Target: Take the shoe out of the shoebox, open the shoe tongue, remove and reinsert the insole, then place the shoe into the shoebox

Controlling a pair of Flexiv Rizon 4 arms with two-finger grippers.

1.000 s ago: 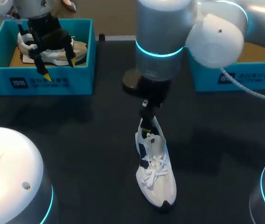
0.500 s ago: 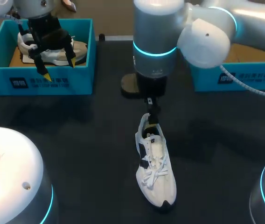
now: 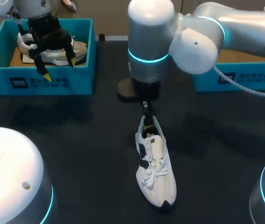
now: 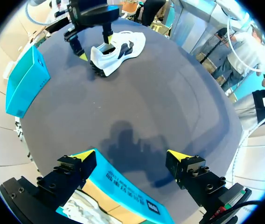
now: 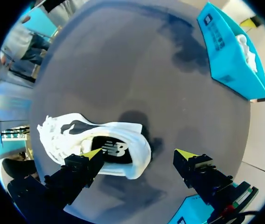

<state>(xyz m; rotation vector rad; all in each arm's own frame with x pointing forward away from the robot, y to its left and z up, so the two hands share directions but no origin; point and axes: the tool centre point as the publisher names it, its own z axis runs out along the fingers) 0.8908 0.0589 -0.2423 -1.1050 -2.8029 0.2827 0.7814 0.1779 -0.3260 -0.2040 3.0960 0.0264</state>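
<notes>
Our right gripper (image 5: 139, 154) spread wide, empty, one tip at heel opening of white lace-up sneaker (image 3: 155, 172), sneaker on dark table (image 3: 76, 140), our left gripper (image 4: 132, 156) splayed, empty, over teal cardboard shoebox (image 3: 39, 81)

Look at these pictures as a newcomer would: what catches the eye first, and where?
The white shoe lies on the middle of the dark table, with the right claw open at its heel. At the far left corner stands a blue box holding a second shoe, the left claw hanging open above it.
</notes>
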